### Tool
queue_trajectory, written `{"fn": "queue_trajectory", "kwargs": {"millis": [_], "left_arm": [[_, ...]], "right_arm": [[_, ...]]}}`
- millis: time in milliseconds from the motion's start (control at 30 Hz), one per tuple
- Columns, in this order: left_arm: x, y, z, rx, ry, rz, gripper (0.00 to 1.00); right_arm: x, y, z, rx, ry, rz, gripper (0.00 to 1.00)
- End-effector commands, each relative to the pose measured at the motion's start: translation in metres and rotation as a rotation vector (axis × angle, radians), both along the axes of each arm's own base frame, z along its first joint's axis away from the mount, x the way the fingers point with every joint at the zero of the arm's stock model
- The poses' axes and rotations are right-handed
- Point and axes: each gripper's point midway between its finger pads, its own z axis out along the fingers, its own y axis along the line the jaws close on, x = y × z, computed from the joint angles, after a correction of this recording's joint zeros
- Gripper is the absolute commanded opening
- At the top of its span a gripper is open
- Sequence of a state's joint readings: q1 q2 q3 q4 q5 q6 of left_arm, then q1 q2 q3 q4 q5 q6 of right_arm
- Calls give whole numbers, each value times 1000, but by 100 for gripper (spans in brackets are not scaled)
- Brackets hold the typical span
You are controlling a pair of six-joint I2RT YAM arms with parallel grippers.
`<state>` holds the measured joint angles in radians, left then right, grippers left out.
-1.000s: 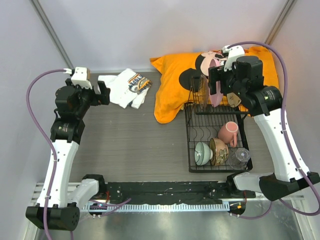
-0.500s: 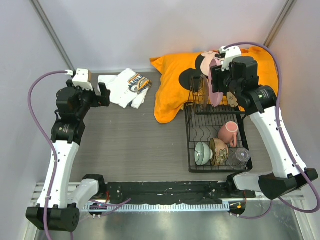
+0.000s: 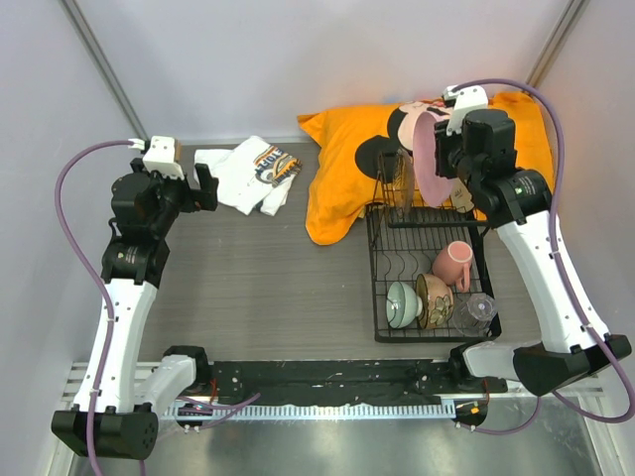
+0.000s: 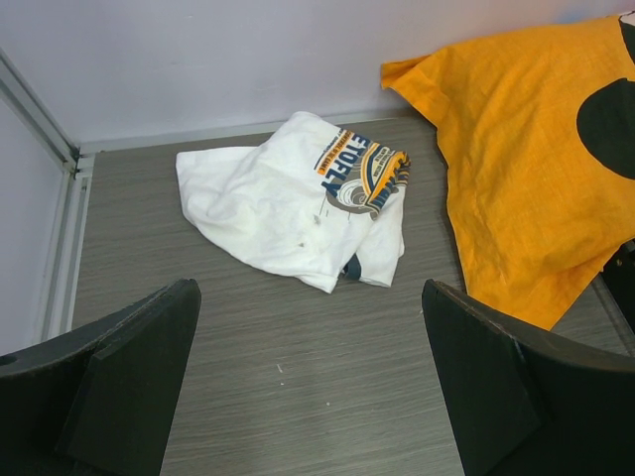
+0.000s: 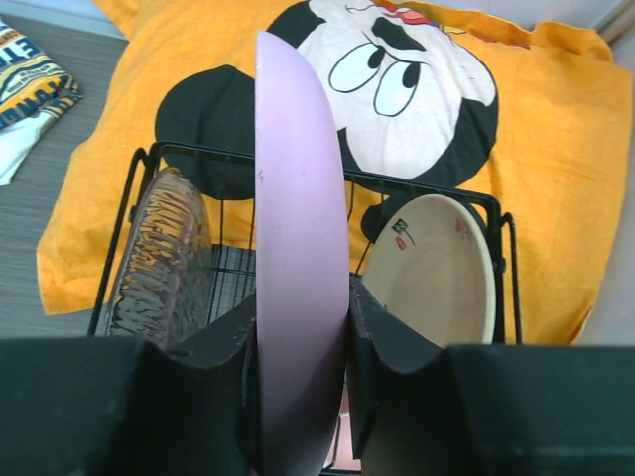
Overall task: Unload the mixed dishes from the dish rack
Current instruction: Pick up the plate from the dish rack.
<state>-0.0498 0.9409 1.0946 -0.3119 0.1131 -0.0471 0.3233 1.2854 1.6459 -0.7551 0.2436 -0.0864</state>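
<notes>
Mug (image 3: 452, 265), glass (image 3: 476, 311), bowls (image 3: 400, 302) in dish rack (image 3: 397, 253); pink plate (image 5: 298, 198) in right hand (image 5: 301, 337)

both arms up, elbows bent.
left pincer (image 4: 308, 297) spread wide; right pincer (image 5: 301, 327) clamped on the pink plate (image 5: 298, 178), fingers either side.

grey table (image 3: 268, 283), white shirt (image 3: 243, 177), orange cloth (image 3: 332, 188), black dish rack (image 3: 374, 278)

Left arm (image 3: 117, 317) and right arm (image 3: 556, 288): white link shells, black joints, black bases in lower corners. Purple cable (image 3: 57, 195) loops along each; white wrist blocks, probably cameras.
</notes>
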Motion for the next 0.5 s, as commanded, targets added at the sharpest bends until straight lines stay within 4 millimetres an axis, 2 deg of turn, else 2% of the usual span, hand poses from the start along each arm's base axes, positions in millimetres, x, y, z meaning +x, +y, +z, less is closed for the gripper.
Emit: {"fn": "queue_trajectory", "kwargs": {"millis": [0,233,467], "left_arm": [[0,3,17,-4,-63,13,100],[1,2,14,-6,-61,8,99],[1,2,13,-3,-63,8,100]], "right_arm": [[-3,18,13,19,-20,71,29],[2,12,19,-36,-41,18,23],[4,5,31,-58,-71,-27,13]]}}
